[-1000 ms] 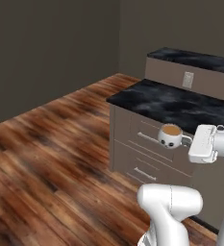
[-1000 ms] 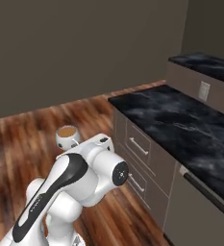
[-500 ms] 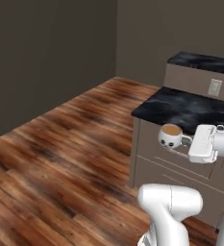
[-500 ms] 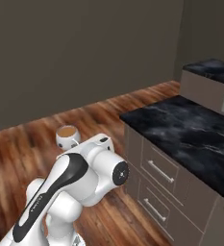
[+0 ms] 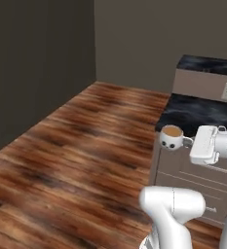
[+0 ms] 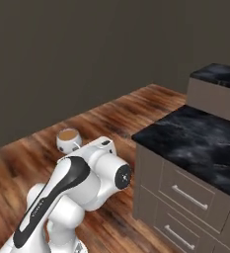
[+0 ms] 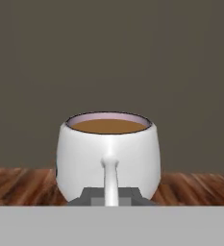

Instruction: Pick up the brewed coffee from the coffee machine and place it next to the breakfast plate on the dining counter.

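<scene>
Above the wood floor, gripper (image 7: 111,196) clamped on the handle of the brewed coffee (image 7: 108,153), cup upright, in the air.

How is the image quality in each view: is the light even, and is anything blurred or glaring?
Left base view: soft, dim light, no glare; the cup and gripper look slightly soft. Right base view: even light, faint sheen on the cabinet top, floor grain a bit smeared. Hand view: cup sharp, wall flat and shadowless.
</scene>
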{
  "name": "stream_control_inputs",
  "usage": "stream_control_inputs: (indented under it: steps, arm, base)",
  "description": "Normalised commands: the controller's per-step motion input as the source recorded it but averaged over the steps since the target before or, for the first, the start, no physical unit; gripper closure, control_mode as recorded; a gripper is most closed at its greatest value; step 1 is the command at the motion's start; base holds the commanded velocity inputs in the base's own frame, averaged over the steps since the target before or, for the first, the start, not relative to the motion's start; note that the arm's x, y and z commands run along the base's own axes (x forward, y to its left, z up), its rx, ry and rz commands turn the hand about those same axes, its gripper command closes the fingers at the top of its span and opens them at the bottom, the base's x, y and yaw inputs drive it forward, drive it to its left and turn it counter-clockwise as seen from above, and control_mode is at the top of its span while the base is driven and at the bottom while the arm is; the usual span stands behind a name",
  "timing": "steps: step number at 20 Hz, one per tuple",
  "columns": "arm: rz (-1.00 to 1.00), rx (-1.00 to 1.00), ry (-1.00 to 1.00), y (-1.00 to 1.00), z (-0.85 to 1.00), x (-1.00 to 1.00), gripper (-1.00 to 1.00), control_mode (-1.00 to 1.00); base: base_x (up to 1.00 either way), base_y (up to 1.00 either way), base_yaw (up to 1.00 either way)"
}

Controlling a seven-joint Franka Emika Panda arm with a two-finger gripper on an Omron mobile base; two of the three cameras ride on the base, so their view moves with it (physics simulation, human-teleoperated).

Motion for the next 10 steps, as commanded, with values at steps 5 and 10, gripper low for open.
stream_control_inputs:
  steps: [5,10]
  arm:
    - [0.00,0.00,0.00,0.00,0.00,0.00,1.00,1.00]
    - [0.00,0.00,0.00,0.00,0.00,0.00,1.00,1.00]
  base:
    - [1.00,0.83,-0.44]
    - [1.00,0.82,-0.45]
